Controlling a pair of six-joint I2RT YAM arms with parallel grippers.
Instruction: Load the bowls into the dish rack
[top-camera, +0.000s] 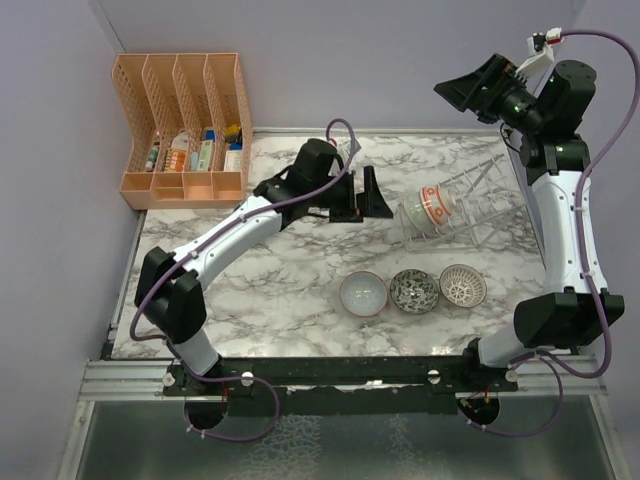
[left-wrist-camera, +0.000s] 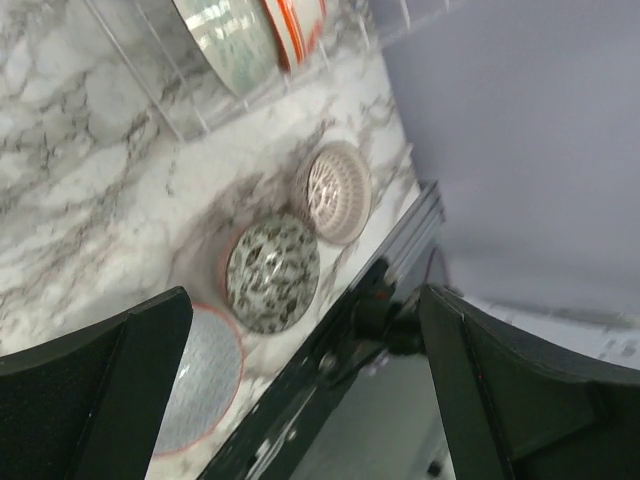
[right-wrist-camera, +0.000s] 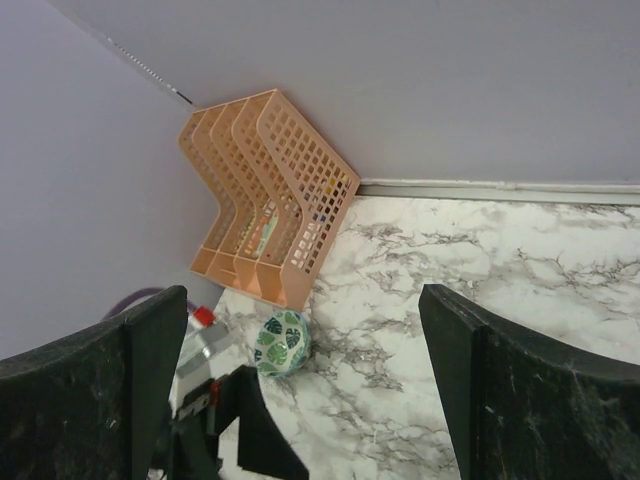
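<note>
The clear dish rack lies at the right back of the table and holds a pale green bowl and a red-orange bowl; both show in the left wrist view. Three bowls stand in a row at the front: light blue-grey, dark speckled, pink-white lattice. A green-leaf bowl sits near the orange organizer, mostly hidden under my left arm in the top view. My left gripper is open and empty just left of the rack. My right gripper is open, empty, raised high.
An orange four-slot file organizer with small items stands at the back left corner. The table's front rail runs just beyond the three bowls. Purple walls close in the back and the sides.
</note>
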